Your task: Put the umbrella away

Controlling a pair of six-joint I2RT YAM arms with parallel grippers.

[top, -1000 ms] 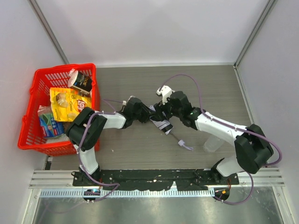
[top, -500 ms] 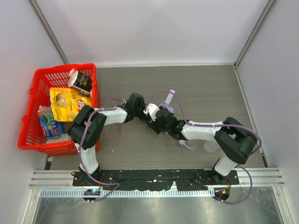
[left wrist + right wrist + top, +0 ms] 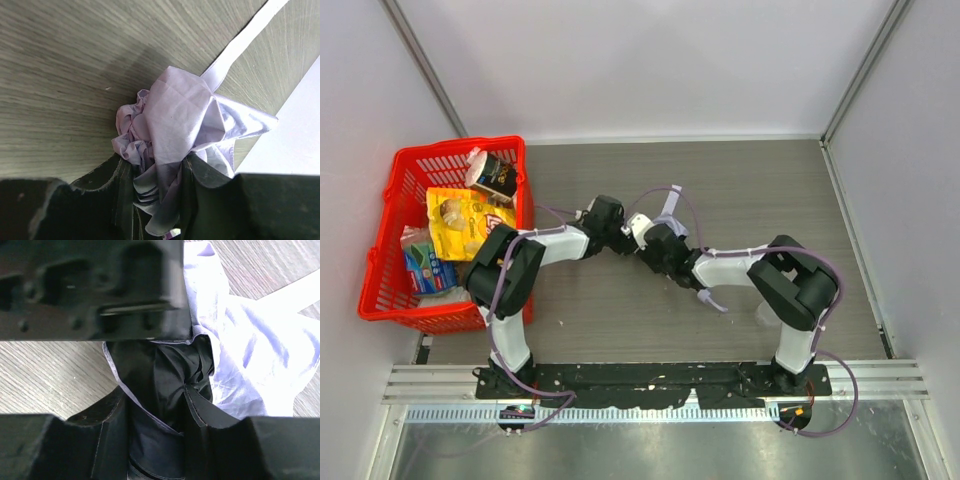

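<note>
From above, the umbrella [image 3: 671, 206] is seen at the middle of the table [image 3: 760, 190], caught between the left pincer [image 3: 618, 232] and the right pincer [image 3: 645, 248], which meet over it. Its strap [image 3: 712, 300] trails toward the far edge. A red lattice basket [image 3: 460, 145] of snack packets is set well apart at the left. The step is judged to be gathering the canopy around the shaft. It is best done with one end held fixed while the loose cloth is drawn in evenly and the strap is kept free

In the left wrist view, the left pincer is closed on a crumpled wad of pale lavender cloth [image 3: 175, 115], thin, soft and creased. A flat band of the same cloth is laid out across the wood-grain surface

In the right wrist view, a dark pleated bundle [image 3: 167, 385] with pale trim is flanked by the fingers [image 3: 112, 420] and fills the gap between them, so a grip on the umbrella is read. Slightly shiny lavender cloth is billowed beside it. Such slack fabric is judged likely to slip, so the hold should be kept firm
</note>
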